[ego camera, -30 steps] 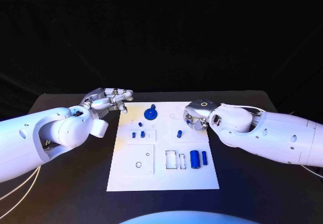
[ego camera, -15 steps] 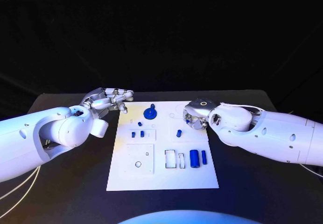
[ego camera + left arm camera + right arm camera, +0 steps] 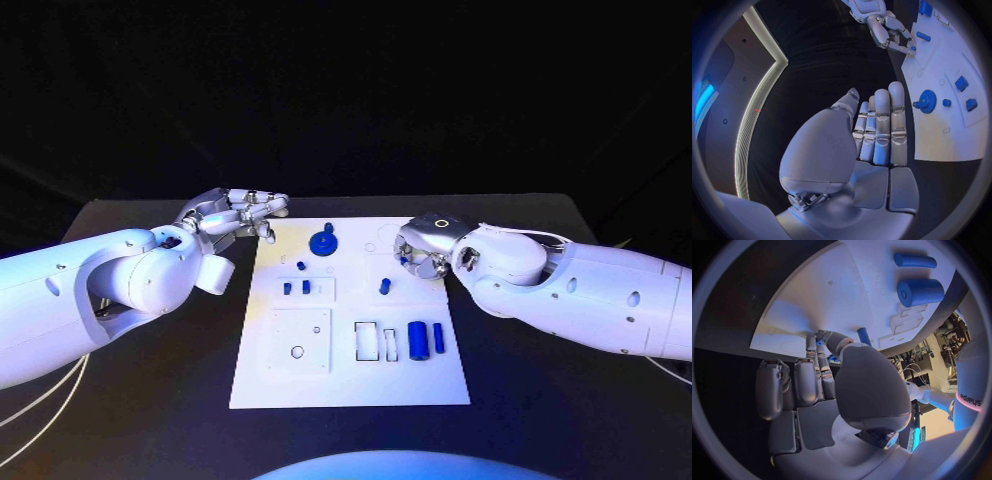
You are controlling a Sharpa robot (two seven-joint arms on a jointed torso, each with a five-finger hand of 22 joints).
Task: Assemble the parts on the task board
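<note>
Right hand: the silver many-fingered right hand [image 3: 420,246] sits over the far right part of the board, fingers curled above it. In the right wrist view [image 3: 826,370] a small blue bit shows between the thumb and one fingertip, but I cannot tell whether it is pinched or only touched.
Left hand: the silver many-fingered left hand [image 3: 238,214] hangs just off the board's far left corner; in the left wrist view [image 3: 873,132] its fingers lie straight and side by side with nothing in them, the thumb set apart.
Task board: the flat white rectangular task board [image 3: 351,390] lies in the middle of the black table [image 3: 144,420], between the two arms.
Blue gear: a round blue toothed gear with a knob [image 3: 323,241] stands near the far edge of the board, between the two hands.
Short pegs: two small blue pegs [image 3: 296,288] stand side by side on an oblong raised plate left of centre, a blue button [image 3: 300,266] just beyond them.
Slim peg: a short blue peg [image 3: 384,286] lies near the right hand.
Cylinders: a thick blue cylinder [image 3: 417,341] and a thin blue rod [image 3: 437,338] lie side by side on the board's right, beside two empty rectangular slots [image 3: 376,342].
Plate: a square white plate with an oval hole [image 3: 297,341] sits left of the slots.
</note>
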